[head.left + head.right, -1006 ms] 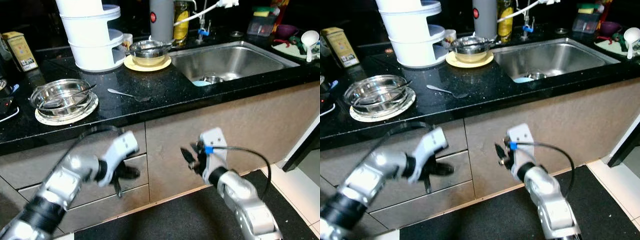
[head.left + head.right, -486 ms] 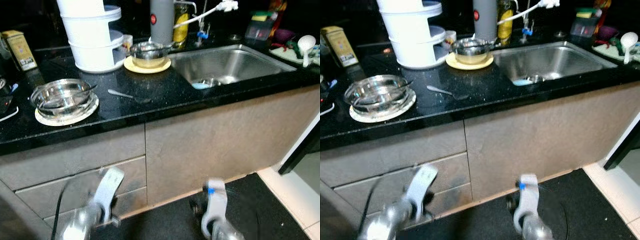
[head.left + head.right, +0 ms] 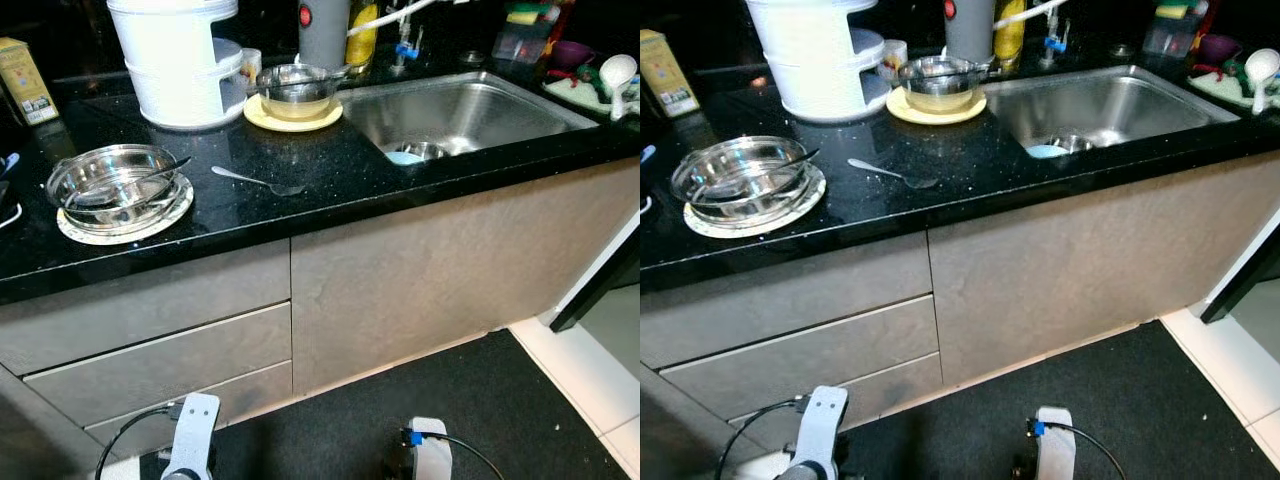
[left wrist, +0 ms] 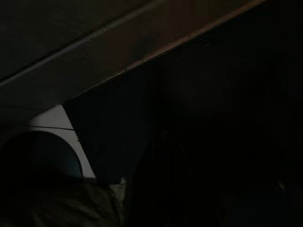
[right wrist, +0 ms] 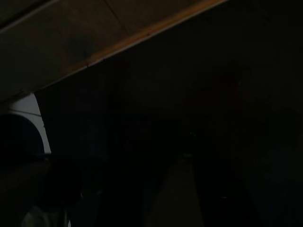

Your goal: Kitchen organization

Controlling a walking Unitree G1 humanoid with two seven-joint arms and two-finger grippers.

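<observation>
Both arms are hanging low by the drawers (image 3: 160,350), claw states impossible to tell, while a shiny steel bowl (image 3: 110,185) is sitting on the speckled black counter (image 3: 330,165).

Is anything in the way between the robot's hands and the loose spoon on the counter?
Nothing sits right around the spoon, but both arms hang low by the floor, so the counter edge and cabinet front lie between them and it.
</observation>
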